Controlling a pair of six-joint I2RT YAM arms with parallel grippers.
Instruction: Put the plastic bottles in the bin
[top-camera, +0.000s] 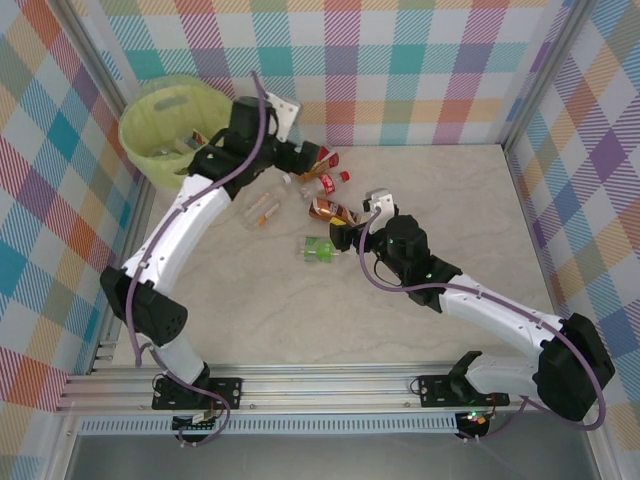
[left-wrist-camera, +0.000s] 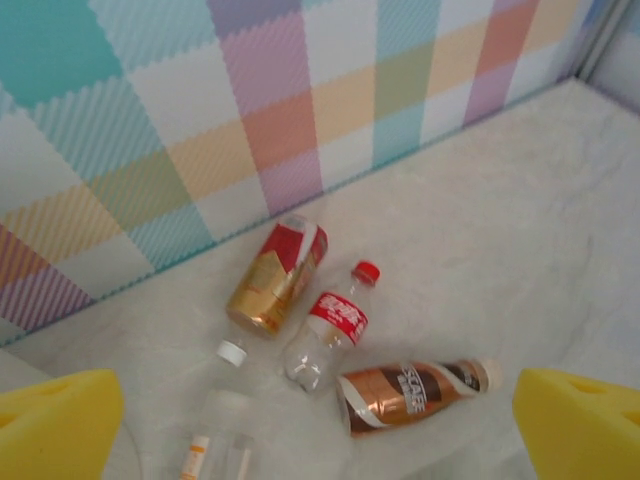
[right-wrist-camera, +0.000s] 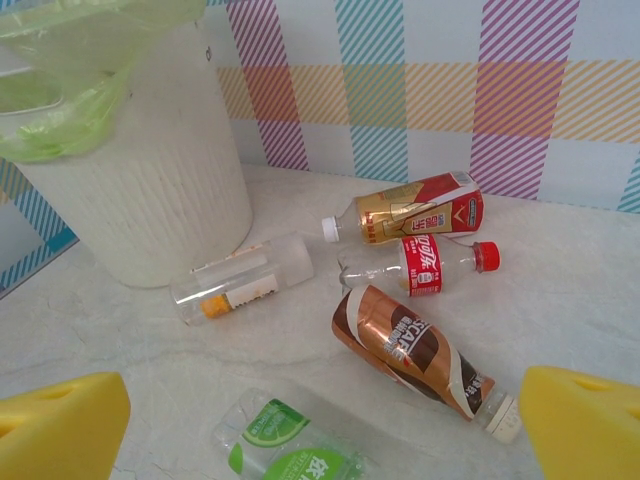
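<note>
Yellow-padded right gripper (right-wrist-camera: 320, 425) and left gripper (left-wrist-camera: 320, 420) spread, empty. Small clear plastic bottles (right-wrist-camera: 410, 350) lie near tall white bin with translucent yellow-green liner (top-camera: 140, 158). We judge: reaching; next descend, pinch one.

Top view: fixed, high above and behind the arm bases. It looks down and forward over the whole table (top-camera: 330, 330), with the bin (top-camera: 150, 125) far left and the back wall (top-camera: 420, 70) at top. Left wrist: close, tilted down at the foot of the back wall (left-wrist-camera: 200, 150). Right wrist: low, close over the table, facing the bin (right-wrist-camera: 150, 200) and wall. All three views share the brown bottle (top-camera: 326, 209) (left-wrist-camera: 410, 392) (right-wrist-camera: 405, 345). Both wrist views share the red-cap bottle (left-wrist-camera: 335, 320) (right-wrist-camera: 425, 265).
</note>
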